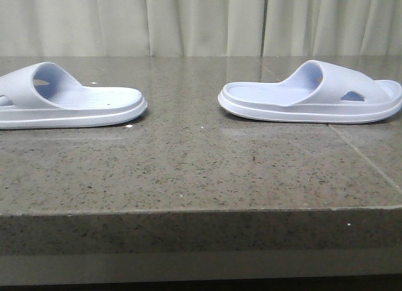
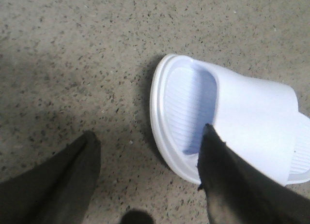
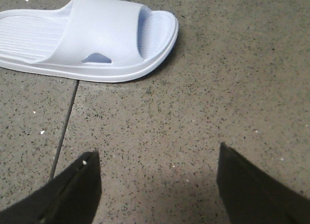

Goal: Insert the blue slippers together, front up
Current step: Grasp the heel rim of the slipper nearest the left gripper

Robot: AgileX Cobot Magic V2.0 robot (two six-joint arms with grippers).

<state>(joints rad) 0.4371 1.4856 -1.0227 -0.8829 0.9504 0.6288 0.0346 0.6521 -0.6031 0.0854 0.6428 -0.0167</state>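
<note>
Left wrist view: left pincer [image 2: 147,173] spread wide, gripping nothing, hovering above the desk [image 2: 72,64], one finger [image 2: 227,185] overlapping the near edge of the left slipper [image 2: 232,117]. Right wrist view: right pincer [image 3: 157,183] likewise wide and empty, right slipper [image 3: 92,37] well apart from it. Front view: both slippers flat on the desk [image 1: 188,171], soles down, left slipper [image 1: 66,99] and right slipper [image 1: 314,96] well apart, heels facing each other.
</note>
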